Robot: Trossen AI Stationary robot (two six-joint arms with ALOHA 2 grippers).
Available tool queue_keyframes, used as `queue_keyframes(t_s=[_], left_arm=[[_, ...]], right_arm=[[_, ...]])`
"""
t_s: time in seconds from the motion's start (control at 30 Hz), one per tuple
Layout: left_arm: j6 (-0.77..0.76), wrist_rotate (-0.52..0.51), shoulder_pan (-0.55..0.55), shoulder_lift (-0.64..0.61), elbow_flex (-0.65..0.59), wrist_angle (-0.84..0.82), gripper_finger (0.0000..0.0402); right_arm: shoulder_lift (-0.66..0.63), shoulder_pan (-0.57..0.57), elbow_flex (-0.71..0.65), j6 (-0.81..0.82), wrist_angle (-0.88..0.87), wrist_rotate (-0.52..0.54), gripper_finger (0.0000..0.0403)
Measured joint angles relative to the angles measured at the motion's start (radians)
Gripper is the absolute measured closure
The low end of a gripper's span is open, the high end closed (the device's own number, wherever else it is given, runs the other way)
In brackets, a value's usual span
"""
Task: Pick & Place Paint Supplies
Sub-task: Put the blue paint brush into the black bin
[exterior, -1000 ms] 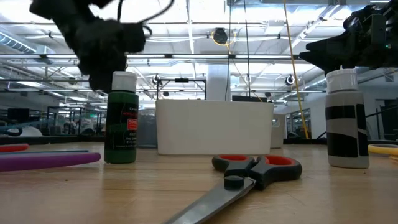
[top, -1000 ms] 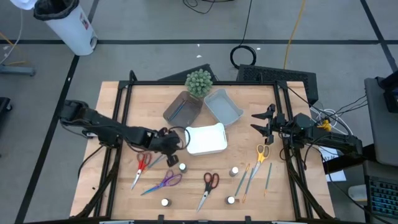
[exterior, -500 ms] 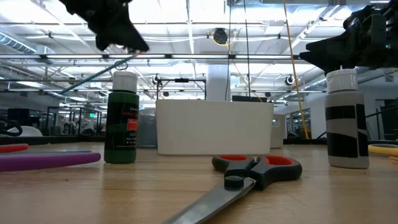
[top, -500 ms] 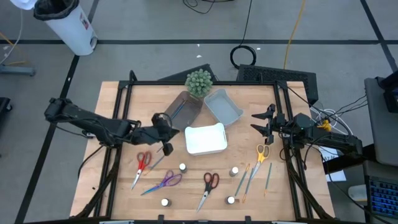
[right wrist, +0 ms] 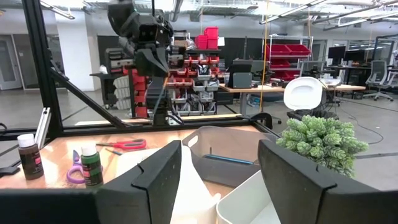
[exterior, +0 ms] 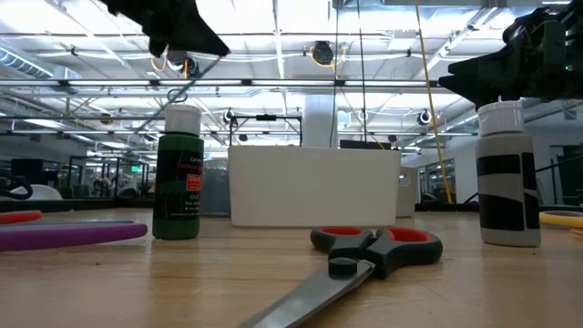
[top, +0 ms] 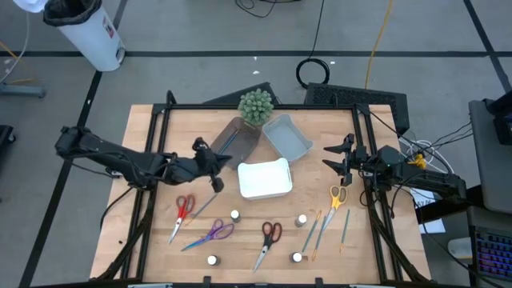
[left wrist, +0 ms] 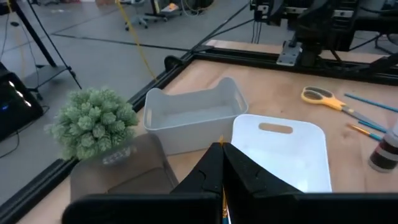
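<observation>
My left gripper (top: 213,162) hovers above the table between the brown tray (top: 237,138) and the white tray (top: 266,178), shut on a thin brush (right wrist: 164,81). Another blue brush (top: 227,141) lies in the brown tray. My right gripper (top: 334,156) waits open near the table's right edge, above the yellow-handled scissors (top: 338,196). White-capped bottles (top: 234,215) (top: 302,220) stand upright on the table. Red scissors (top: 184,208) (top: 270,234) and purple scissors (top: 214,232) lie flat, as do more brushes (top: 320,228). My left gripper pinches the brush between its two shut fingers (left wrist: 239,171); a sliver of the orange handle (left wrist: 222,208) shows between them. The brush is lifted clear of the table and hangs slanting below the gripper. Which part of its length is held, I cannot tell.
A pale blue-grey tray (top: 288,138) and a round green plant (top: 256,106) stand at the far side. A black frame (top: 256,106) edges the table. Two more bottles (top: 212,260) (top: 297,258) stand near the near edge. A brush (top: 200,210) lies beside the red scissors.
My left gripper has risen from the table beside the left red scissors and moved toward the far edge, nearer the brown tray. It carries a brush, which has been lifted clear of the table.
</observation>
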Motion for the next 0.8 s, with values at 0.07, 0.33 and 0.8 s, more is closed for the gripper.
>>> queue_keyframes(t_s=[0.07,0.33,0.8], left_arm=[[0.015,0.045,0.022,-0.001,-0.05,0.115,0.0401],[0.097,0.231,0.152,-0.072,-0.216,0.449,0.0401],[0.119,0.804,0.374,-0.236,-0.238,0.571,0.0401]], right_arm=[[0.0,0.0,0.0,0.0,0.0,0.0,0.0196],[0.0,0.0,0.0,0.0,0.0,0.0,0.0195],[0.0,0.0,0.0,0.0,0.0,0.0,0.0196]])
